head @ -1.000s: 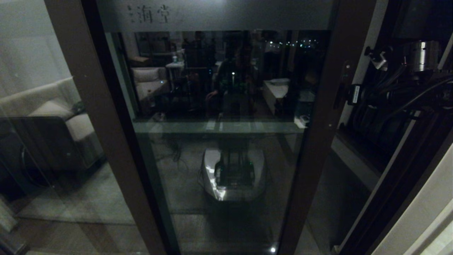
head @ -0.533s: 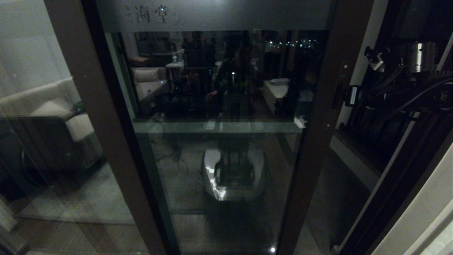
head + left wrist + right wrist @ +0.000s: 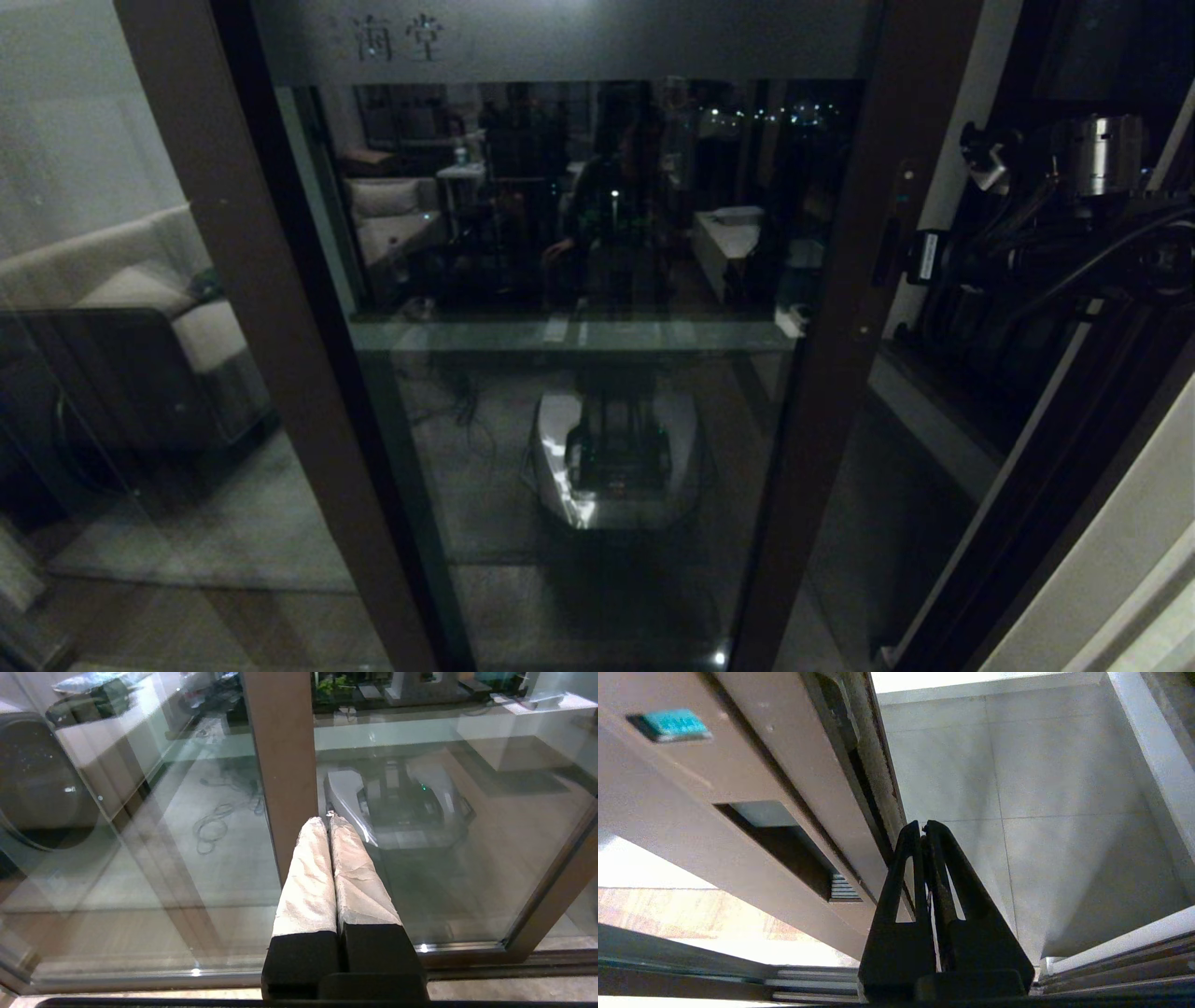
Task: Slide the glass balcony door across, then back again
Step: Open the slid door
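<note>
The glass balcony door [image 3: 579, 280] fills the head view, with Chinese characters on its frosted top strip [image 3: 397, 37]. Its dark brown right stile [image 3: 831, 373] carries a slim recessed handle [image 3: 902, 201], seen as a dark slot [image 3: 784, 844] in the right wrist view. My right gripper [image 3: 894, 254] [image 3: 924, 826] is shut with nothing in it, its black fingers lying against the stile's outer edge beside the handle. My left gripper [image 3: 328, 820] is shut too. Its white-wrapped fingers point at a brown upright [image 3: 280, 765] low by the glass, out of the head view.
A plain brown-framed glass panel [image 3: 93, 280] overlaps on the left. Past the door's right edge lie an open gap, grey balcony tiles [image 3: 1041, 812] and a pale wall [image 3: 1120, 560]. The floor track [image 3: 808, 984] runs under the door. The glass reflects my base [image 3: 616, 457].
The door and its characters have shifted slightly to the left. My right gripper has moved left with the stile's edge.
</note>
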Controlling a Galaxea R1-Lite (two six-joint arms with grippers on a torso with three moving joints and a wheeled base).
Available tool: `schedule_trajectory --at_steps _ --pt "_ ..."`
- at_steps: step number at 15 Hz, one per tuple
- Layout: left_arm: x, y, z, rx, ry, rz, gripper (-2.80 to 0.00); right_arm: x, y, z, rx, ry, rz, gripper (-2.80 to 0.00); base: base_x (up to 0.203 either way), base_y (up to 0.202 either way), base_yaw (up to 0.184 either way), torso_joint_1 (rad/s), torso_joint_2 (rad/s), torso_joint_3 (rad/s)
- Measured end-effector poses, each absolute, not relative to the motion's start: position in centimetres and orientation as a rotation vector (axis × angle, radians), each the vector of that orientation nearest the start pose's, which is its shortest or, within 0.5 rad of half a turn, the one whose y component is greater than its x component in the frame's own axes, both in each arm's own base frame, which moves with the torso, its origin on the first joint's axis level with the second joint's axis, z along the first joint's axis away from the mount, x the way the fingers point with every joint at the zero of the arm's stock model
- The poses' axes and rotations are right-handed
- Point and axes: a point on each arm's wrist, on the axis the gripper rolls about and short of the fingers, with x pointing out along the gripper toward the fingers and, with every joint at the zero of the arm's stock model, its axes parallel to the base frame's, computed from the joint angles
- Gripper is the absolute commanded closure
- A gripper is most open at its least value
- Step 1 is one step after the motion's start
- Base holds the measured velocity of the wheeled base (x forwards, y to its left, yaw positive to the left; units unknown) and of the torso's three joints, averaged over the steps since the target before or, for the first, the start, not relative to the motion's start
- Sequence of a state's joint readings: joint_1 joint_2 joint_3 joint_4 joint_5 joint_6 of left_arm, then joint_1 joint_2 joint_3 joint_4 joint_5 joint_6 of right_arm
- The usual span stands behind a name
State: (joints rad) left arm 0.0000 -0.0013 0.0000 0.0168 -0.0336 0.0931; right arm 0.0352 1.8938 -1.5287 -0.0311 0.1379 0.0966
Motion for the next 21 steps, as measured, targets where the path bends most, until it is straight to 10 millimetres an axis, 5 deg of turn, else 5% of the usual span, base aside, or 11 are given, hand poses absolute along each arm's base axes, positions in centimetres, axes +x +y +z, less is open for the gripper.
schedule_trajectory --at_steps 21 --pt "-2.3 -0.1 7.4 0.093 0.014 -0.035 0.00 38.1 4.4 25.1 0.094 0.325 0.186 0.00 0.000 0.000 0.000 0.000 0.00 0.000"
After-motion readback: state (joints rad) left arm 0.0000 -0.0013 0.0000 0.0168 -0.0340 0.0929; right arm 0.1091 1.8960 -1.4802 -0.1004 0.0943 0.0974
